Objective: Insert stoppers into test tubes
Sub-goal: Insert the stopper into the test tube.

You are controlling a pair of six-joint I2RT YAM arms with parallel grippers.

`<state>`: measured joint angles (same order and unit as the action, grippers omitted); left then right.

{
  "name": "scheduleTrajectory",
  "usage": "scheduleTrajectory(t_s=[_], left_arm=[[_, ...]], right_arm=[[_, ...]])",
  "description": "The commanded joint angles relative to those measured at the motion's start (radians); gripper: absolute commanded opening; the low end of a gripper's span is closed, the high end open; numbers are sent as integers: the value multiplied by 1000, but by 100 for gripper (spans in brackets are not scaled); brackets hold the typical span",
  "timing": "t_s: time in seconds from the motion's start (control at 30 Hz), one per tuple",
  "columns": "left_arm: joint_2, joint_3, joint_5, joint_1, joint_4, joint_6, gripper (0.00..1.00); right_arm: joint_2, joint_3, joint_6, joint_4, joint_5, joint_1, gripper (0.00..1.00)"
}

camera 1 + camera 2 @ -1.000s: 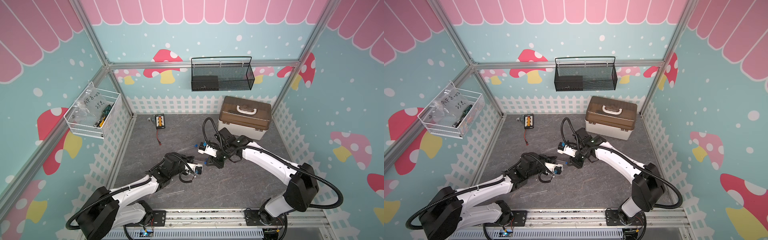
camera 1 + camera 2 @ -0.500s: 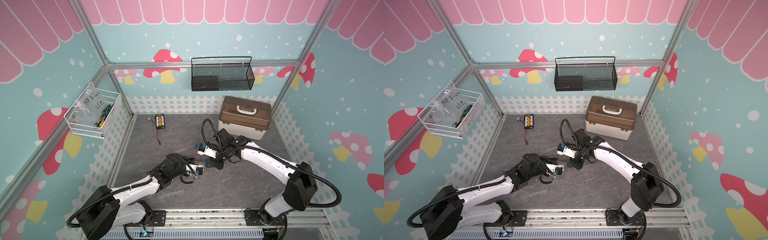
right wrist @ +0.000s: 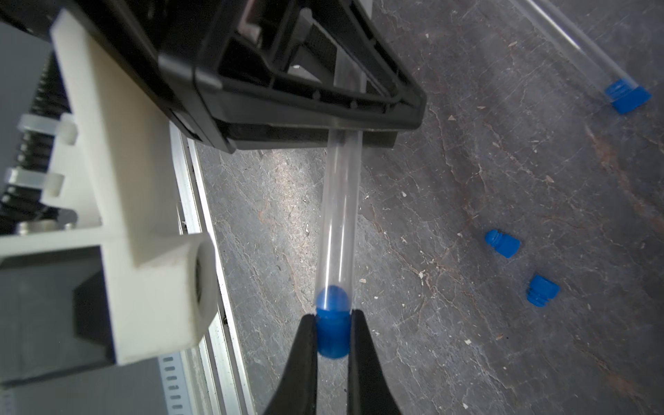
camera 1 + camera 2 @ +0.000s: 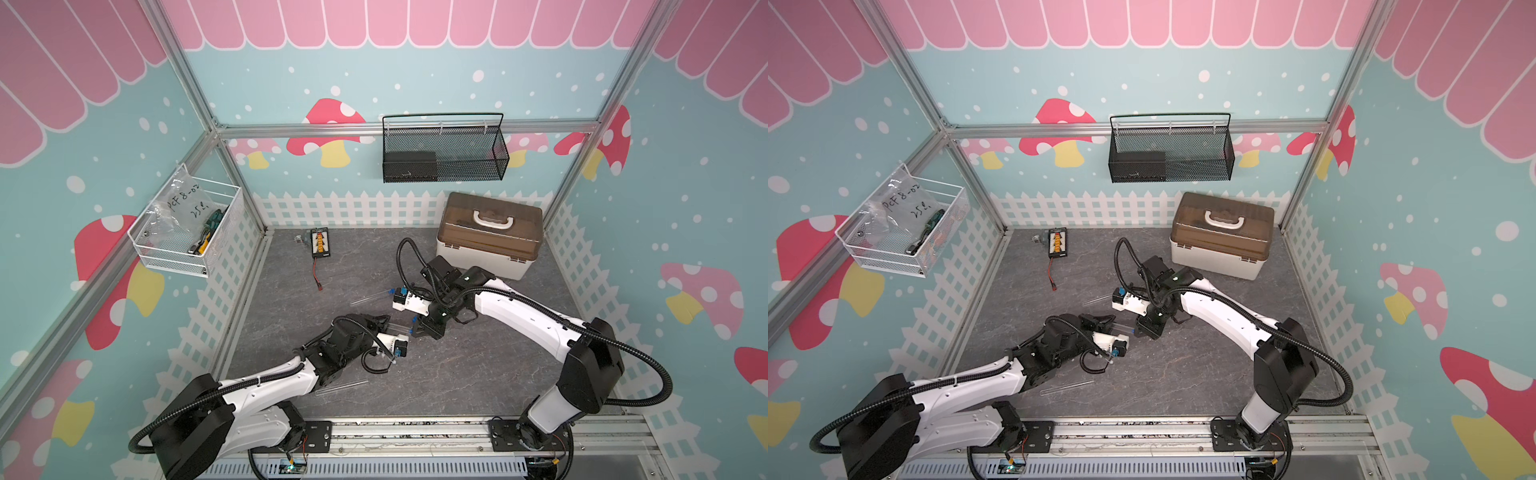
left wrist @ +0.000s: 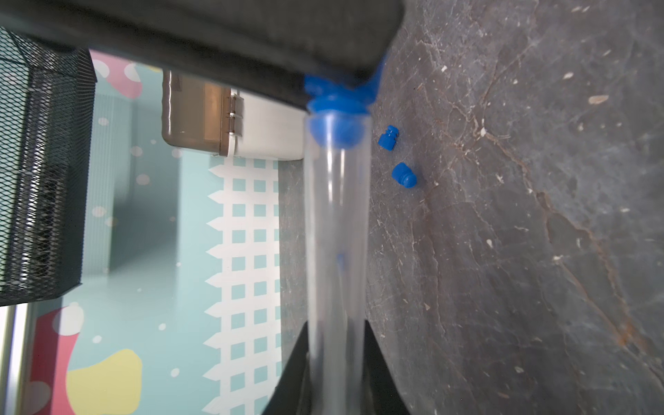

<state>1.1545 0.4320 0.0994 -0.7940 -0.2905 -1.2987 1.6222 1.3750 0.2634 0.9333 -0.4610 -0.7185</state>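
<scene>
At the middle of the worktop (image 4: pixel 478 374), the left arm's jaws are clamped on a clear test tube (image 3: pixel 337 215) while the right arm's jaws pinch a blue stopper (image 3: pixel 333 334), its nose already inside the tube's mouth. A push off the tube's axis could jam the plug, flick it down among two loose stoppers (image 3: pixel 503 243) (image 3: pixel 543 290) on the worktop nearby, or slide the slick tube back through its grip.
</scene>
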Motion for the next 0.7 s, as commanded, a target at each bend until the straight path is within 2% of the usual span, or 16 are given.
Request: scheduleTrajectory(t_s=[0.0,0.07,0.17,0.23,0.37,0.67], left_arm=[[-40,-8,-145,-75,-38,-145,0],[-57,-1,-189,-82,-18,-147,0],[-83,76,-312,-80,203,-116,0],[-76,131,-371,-80,302,-38,0],[-73,188,-463,-80,423,40,0],[-58,250,-578,-81,523,94,0]], right_arm=[[17,81,-12,-187,14,3,0],[5,82,-13,-220,23,2,0],[-18,69,-10,-299,65,-4,0],[-19,72,-9,-340,83,-14,0],[-16,84,6,-383,120,-46,0],[-15,81,-16,-490,106,-68,0]])
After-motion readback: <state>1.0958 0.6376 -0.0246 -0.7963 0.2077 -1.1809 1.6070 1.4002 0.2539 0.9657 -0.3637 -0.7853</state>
